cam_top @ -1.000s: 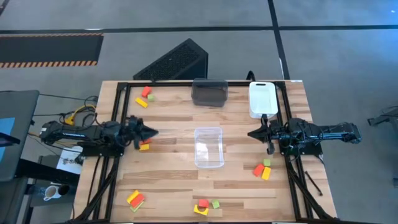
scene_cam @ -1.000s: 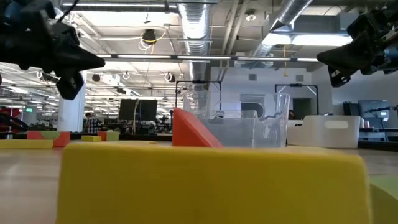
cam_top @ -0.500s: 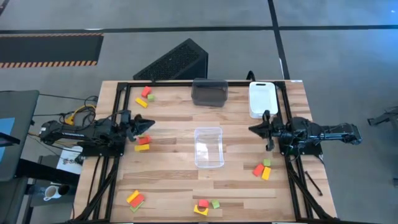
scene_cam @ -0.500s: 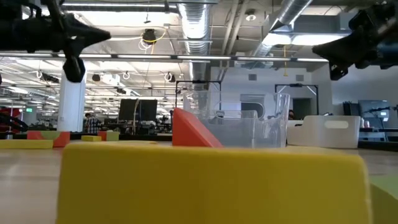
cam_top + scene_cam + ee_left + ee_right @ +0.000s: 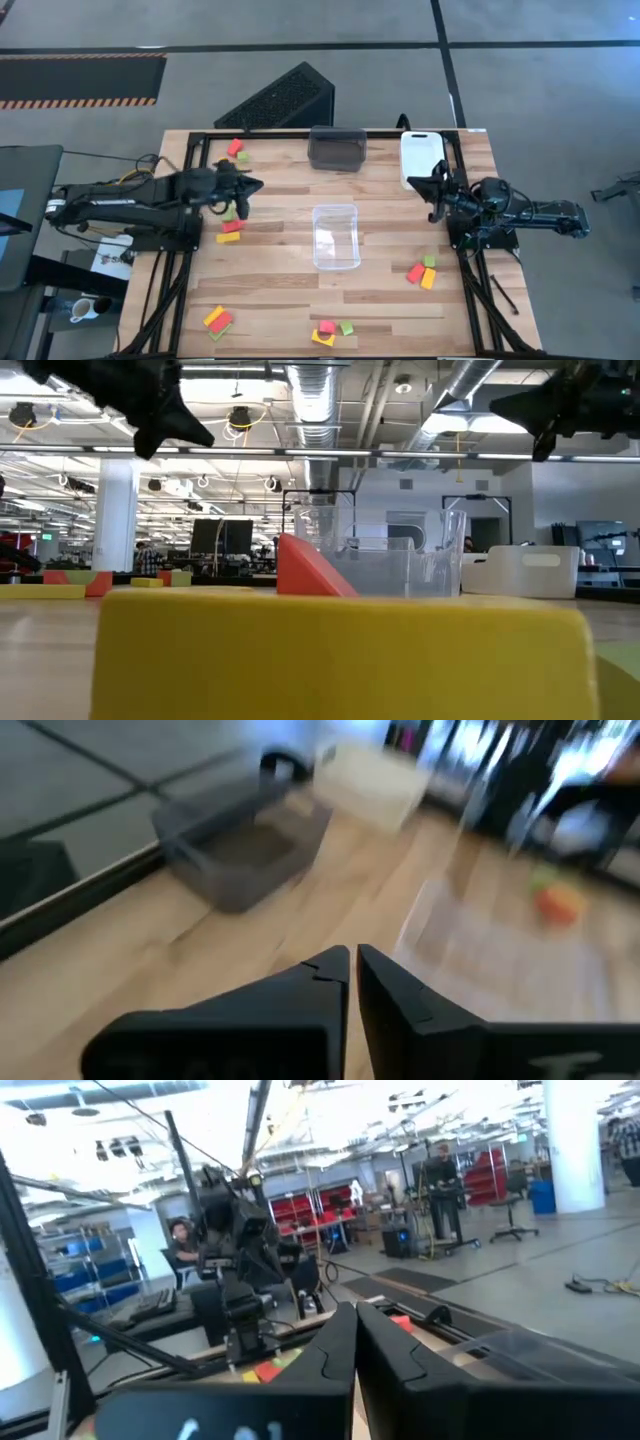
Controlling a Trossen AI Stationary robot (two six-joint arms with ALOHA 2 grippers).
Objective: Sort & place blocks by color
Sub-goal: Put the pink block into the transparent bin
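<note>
Small red, yellow and light green blocks lie in clusters on the wooden table: far left (image 5: pixel 236 151), left middle (image 5: pixel 230 229), near left (image 5: pixel 217 320), near middle (image 5: pixel 331 331) and right (image 5: pixel 423 272). My left gripper (image 5: pixel 256 185) is shut and empty, raised above the table's left side, past the left-middle cluster; it also shows in the left wrist view (image 5: pixel 352 965) and the low view (image 5: pixel 200 436). My right gripper (image 5: pixel 413 180) is shut and empty, raised next to the white bin (image 5: pixel 422 158); it also shows in the right wrist view (image 5: pixel 354 1320).
A clear bin (image 5: pixel 335 237) stands in the table's middle, a dark bin (image 5: pixel 337 148) at the far edge, and the white bin at the far right. In the low view a yellow block (image 5: pixel 340 655) fills the foreground. A black frame (image 5: pixel 200 140) borders the table.
My left gripper has risen from above the left-middle cluster and gone toward the table's far edge and a little to the right. My right gripper has risen and gone toward the far edge, beside the white bin. The blocks lie as before.
</note>
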